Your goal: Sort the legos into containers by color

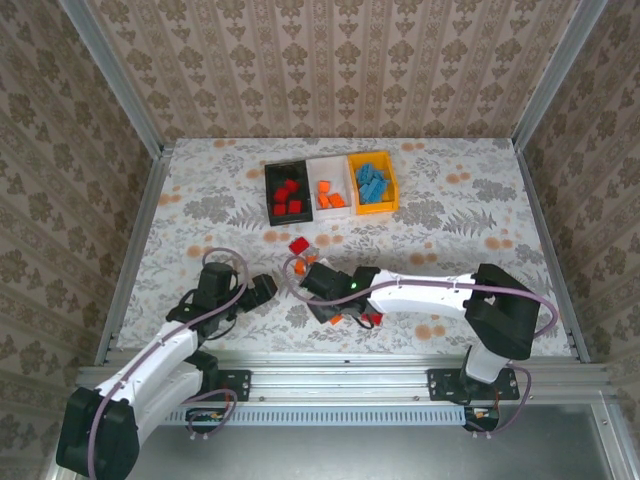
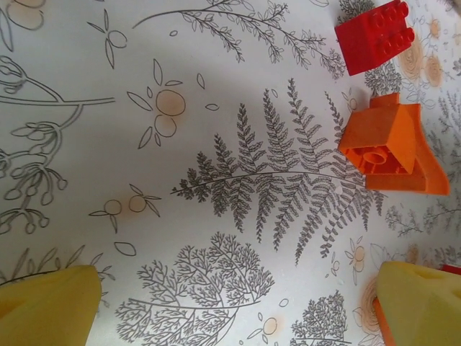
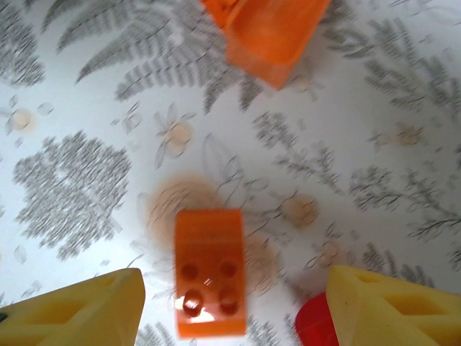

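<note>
**Orange brick sits between the right pincer's open fingers, closer to the left one**

The right pincer point(image 3: 234, 303) stands wide and holds nothing. In the wrist view its two yellow fingertips point(image 3: 79, 310) flank the orange brick point(image 3: 209, 270), with bare surface point(image 3: 86, 108) showing on both sides. The brick lies studs up, off-centre toward the left fingertip. It looks longer along the line running away from the camera, crosswise to the closing line, so the fingers would meet its narrow width. Some of that length may be a side face seen at an angle.

Just beside the brick, against the right fingertip, is a red piece point(image 3: 313, 324). My guess is that it could get nudged or pinched when the pincer closes. Beyond the brick, well apart from it, lies a sloped orange piece point(image 3: 263, 29).

The left pincer point(image 2: 230, 310) is also wide and empty, and in the top view it sits to the left of the brick, so the right arm is clearly the nearer one. Far beyond the brick stands the white bin point(image 1: 322, 168), which already holds orange pieces and is the likely destination.
</note>
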Motion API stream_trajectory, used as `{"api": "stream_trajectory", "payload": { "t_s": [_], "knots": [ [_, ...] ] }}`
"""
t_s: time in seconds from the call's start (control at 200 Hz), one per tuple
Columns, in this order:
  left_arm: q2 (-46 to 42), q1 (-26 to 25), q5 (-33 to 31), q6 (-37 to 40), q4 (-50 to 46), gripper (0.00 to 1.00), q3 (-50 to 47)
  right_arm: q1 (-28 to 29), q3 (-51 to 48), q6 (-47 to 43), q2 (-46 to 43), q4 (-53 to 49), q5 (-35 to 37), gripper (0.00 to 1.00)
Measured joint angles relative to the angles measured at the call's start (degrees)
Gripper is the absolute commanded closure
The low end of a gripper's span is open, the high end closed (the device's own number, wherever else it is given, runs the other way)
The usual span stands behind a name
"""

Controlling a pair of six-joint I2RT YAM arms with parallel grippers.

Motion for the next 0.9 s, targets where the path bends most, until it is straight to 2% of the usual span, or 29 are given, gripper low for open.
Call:
{"api": "stream_trajectory", "payload": {
  "t_s": [0.21,0.375,0.48,0.65,0.9],
  "knots": [
    [0.15,-1.03,1.6,-1.11,3.1,0.0,-0.22,0.59,-0.17,-0.02,0.52,0.17,-2.12,0.33],
    [0.15,-1.03,2.67,-1.64,4.79,0.0,-0.26,0.59,-0.17,-0.02,4.24,0.96,-2.73,0.36],
    [0.15,-1.03,2.95,-1.7,4.87,0.0,-0.28,0.59,-0.17,0.0,6.03,1.11,-2.73,0.41],
    [0.15,-1.03,2.95,-1.7,4.92,0.0,-0.28,0.59,-0.17,0.46,7.34,1.22,-2.47,0.6],
    [0.15,-1.01,2.8,-1.46,3.65,0.0,0.26,-0.37,-0.02,0.5,4.72,1.2,0.52,0.65]
  ]
}}
